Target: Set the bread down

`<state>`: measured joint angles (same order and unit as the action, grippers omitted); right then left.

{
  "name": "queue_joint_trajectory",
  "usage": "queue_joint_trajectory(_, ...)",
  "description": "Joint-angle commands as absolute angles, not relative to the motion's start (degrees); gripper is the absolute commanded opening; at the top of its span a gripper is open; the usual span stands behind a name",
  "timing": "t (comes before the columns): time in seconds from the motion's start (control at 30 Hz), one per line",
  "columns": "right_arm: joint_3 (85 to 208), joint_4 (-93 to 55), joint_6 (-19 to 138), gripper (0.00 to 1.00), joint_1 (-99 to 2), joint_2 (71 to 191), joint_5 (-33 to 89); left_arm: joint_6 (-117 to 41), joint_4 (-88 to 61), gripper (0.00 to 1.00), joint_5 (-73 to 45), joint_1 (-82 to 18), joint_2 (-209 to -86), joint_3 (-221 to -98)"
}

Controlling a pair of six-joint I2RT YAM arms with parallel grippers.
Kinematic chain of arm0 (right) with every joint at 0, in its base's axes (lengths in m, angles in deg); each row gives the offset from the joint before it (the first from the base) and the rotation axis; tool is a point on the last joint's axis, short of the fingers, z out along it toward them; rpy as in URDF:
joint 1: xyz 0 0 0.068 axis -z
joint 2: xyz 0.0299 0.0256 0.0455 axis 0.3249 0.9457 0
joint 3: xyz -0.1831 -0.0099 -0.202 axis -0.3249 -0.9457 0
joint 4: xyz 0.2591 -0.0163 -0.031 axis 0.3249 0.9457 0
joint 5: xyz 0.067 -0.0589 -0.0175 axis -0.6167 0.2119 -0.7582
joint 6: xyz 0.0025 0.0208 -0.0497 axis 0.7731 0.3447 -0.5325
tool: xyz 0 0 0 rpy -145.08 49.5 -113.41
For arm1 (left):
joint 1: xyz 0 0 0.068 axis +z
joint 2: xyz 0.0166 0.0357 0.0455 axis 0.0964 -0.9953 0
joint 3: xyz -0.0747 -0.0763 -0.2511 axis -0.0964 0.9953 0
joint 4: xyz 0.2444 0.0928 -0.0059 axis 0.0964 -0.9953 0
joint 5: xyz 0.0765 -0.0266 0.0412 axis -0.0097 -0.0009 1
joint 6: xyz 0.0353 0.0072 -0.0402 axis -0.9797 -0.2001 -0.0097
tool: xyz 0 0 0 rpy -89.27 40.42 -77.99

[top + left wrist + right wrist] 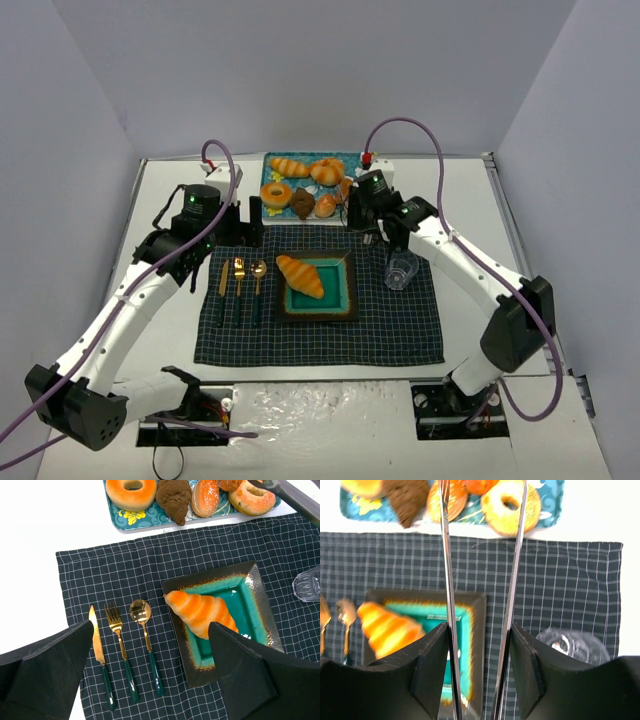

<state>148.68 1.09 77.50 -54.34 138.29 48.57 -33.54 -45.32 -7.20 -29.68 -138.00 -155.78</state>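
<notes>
One croissant (301, 276) on one plate (343, 298).

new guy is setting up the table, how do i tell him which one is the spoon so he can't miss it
Start at the dark checked placemat in the middle of the table, then go to the three gold pieces with green handles lying side by side left of the square teal plate. The spoon is the one nearest the plate, with a round bowl, unlike the pronged fork and the flat-bladed knife.

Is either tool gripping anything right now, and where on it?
The right tool grips metal tongs near their rear end; their tips are empty. The left tool holds nothing.
</notes>
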Motion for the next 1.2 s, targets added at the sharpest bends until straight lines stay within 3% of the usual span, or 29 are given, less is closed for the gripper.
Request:
queue_joint_trajectory(0.0,154.1,-2.7,75.3,0.46,-51.7,141.9,46.5,-34.5,-42.1,0.97,-6.5,-30.1,-137.9,-156.7)
queue_joint_trajectory(1.0,167.2,-3.0,72.7,0.37,-45.7,160.3,41.1,-34.5,-42.3,0.97,-5.3,-30.7,-138.6,-156.7)
queue_joint_trajectory(1.17,167.3,-3.0,72.5,0.30,-45.3,160.9,40.4,-34.6,-42.3,0.97,-5.2,-30.8,-138.5,-156.7)
